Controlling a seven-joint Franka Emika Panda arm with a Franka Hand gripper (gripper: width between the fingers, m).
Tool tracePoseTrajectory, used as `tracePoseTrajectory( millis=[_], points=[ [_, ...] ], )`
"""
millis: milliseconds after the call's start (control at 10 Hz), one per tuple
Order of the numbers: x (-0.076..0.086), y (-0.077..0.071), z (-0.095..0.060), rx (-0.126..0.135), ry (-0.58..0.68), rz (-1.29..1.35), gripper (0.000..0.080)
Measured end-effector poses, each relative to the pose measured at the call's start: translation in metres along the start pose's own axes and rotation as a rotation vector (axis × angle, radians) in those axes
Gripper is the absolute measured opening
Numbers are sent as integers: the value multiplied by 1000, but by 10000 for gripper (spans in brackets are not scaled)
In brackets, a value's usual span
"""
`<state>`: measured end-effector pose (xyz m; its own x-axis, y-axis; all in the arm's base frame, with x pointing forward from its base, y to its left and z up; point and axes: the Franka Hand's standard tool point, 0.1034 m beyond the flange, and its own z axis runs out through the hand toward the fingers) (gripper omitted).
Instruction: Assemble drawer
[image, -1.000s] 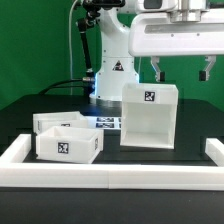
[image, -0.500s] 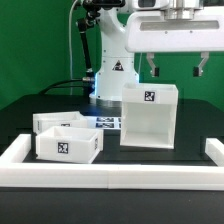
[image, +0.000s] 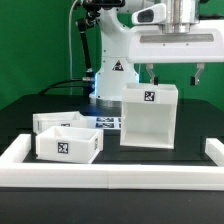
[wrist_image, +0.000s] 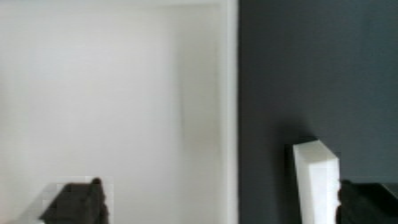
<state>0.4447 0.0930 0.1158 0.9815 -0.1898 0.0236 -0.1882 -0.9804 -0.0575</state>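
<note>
Exterior view — hand (image: 175, 78) spread wide above case (image: 150, 122) edge.

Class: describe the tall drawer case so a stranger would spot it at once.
Start at the black table edged by a low white wall. Toward the exterior view's right stands the case. Unlike the two shallow trays beside it, it is tall and boxy.

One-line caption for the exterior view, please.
Open gripper hovers above the tall case; two trays sit at the exterior view's left.
</note>
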Motion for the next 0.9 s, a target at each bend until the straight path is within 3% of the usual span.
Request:
tracePoseTrajectory(
  millis=[300,400,500,600,700,800,900],
  points=[
    [-4,-7,13,5,-1,-8,650],
    [-5,-7,14,5,-2,-8,526],
    [-4,-7,14,5,-2,-9,526],
    [-4,-6,14,5,-2,-10,392],
    [-4,-6,14,5,-2,-10,207],
    [-4,-6,14,5,-2,-11,207],
    [-4,-6,14,5,-2,-11,81]
  ],
)
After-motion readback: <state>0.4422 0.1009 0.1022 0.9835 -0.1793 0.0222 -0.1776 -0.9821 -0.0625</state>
